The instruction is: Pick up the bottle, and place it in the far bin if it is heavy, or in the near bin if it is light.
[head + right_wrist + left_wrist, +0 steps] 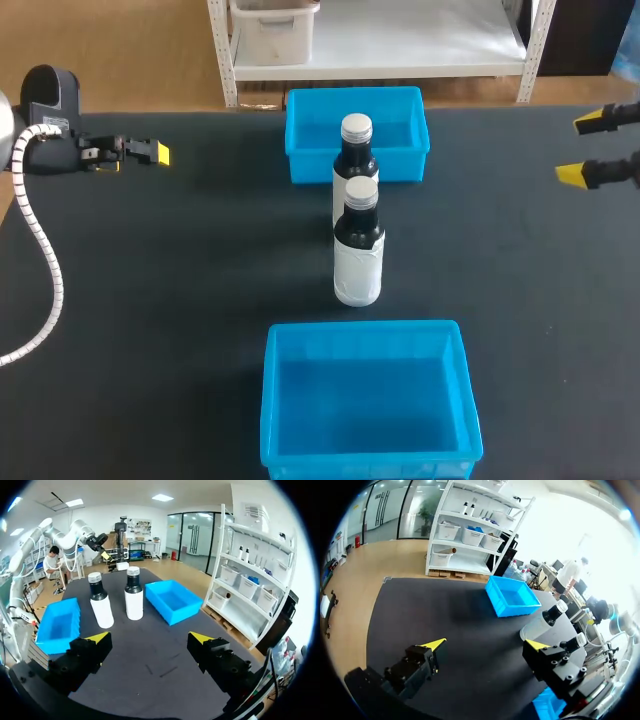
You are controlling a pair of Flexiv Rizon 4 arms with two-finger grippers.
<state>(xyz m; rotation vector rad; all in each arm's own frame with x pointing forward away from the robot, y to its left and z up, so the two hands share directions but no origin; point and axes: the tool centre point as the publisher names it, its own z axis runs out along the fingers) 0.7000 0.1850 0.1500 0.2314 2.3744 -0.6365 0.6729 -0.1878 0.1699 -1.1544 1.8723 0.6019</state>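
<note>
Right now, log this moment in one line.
left gripper: open | right gripper: open | near bottle, far bottle: upright, ungrasped | far bin, near bin: empty

Right gripper (pixel 149 638) wide apart — ahead, a bottle (pixel 101 611) and second bottle (pixel 134 602) stand between a blue bin (pixel 57 625) and another bin (pixel 172 600).

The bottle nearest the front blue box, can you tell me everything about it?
The near bottle is dark, with a silvery cap and a white label wrapped around its lower body. It stands upright on the black table, between the near bin and the far bin, just in front of a matching second bottle. The right wrist view shows a gap between them. Nothing holds it; only the table touches it.
</note>
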